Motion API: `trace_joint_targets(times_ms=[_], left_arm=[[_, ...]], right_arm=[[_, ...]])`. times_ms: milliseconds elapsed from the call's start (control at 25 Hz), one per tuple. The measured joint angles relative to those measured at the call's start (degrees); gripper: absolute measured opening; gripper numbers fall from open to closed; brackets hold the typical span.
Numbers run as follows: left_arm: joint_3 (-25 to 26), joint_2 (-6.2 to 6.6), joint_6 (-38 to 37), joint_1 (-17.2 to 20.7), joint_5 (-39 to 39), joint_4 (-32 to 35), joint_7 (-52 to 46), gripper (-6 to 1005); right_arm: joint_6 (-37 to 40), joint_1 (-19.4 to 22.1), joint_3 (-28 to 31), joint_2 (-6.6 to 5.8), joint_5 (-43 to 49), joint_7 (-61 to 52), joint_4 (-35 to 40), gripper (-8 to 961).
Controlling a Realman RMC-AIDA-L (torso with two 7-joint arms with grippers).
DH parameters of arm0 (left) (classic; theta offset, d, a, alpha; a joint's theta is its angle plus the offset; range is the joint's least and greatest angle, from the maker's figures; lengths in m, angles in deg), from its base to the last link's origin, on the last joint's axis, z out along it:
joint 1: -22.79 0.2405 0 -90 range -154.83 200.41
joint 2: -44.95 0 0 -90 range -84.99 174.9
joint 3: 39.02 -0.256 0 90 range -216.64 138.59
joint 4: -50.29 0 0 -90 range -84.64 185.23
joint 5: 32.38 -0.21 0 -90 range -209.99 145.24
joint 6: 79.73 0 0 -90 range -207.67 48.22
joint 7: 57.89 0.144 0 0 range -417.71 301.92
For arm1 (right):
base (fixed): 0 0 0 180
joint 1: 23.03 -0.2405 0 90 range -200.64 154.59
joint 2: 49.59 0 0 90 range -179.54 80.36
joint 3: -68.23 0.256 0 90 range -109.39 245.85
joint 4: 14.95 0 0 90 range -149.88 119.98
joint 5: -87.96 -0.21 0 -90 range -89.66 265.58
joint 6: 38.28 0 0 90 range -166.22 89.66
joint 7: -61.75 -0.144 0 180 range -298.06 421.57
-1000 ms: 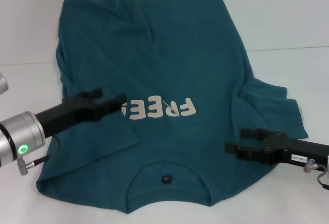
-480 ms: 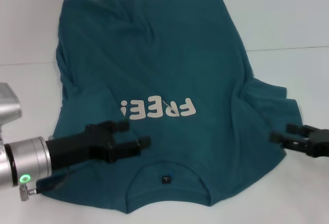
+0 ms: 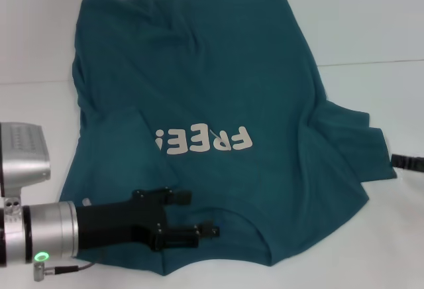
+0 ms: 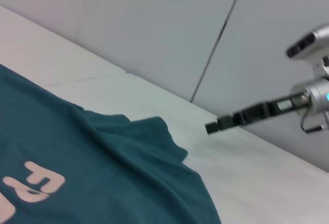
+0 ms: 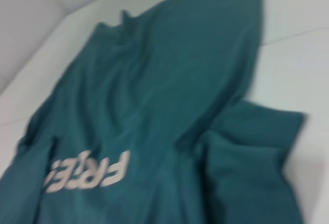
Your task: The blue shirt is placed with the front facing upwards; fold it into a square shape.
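Note:
The blue shirt [image 3: 218, 70] lies spread on the white table [image 3: 371, 30], with its collar toward me and the pale "FREE!" lettering [image 3: 205, 141] facing up. On the left side, a flap of cloth [image 3: 122, 133] lies folded over the body. The right sleeve [image 3: 351, 143] sticks out sideways. My left gripper [image 3: 202, 213] hovers open over the collar area with nothing between its fingers. Only the tip of my right gripper [image 3: 407, 162] shows at the right edge, off the shirt. The left wrist view shows the right gripper [image 4: 213, 127] farther off, past the shirt [image 4: 103, 172].
The white table [image 5: 303, 23] surrounds the shirt [image 5: 154, 95] on all sides. A seam line in the table [image 3: 371, 62] runs off to the right. A grey panelled wall [image 4: 154, 29] stands behind the table's edge.
My left gripper has come off the left sleeve area and swung down toward the collar. The right gripper has drawn back to the right, off the shirt and nearly out of view.

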State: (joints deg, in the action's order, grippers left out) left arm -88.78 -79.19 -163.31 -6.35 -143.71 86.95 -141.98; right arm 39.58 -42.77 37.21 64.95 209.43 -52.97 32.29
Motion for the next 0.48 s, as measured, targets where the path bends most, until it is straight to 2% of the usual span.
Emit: trace_joint_targets(times_ms=[120, 240, 480], left_arm=[[-0.4, -0.05, 0.5, 0.0, -0.2, -0.8, 0.3, 874], [-0.4, -0.03, 0.7, -0.1, -0.5, -1.2, 0.3, 875], [-0.4, -0.05, 0.9, -0.1, -0.7, -1.3, 0.0, 875]], right_arm=[[-1.6, -0.8, 0.0, -0.60, 1.1, -4.3, 0.5, 916], [-3.8, -1.5, 0.0, -0.63, 1.2, -5.3, 0.5, 916], [-9.6, -3.1, -0.5, 0.47, 1.2, -4.7, 0.0, 916]])
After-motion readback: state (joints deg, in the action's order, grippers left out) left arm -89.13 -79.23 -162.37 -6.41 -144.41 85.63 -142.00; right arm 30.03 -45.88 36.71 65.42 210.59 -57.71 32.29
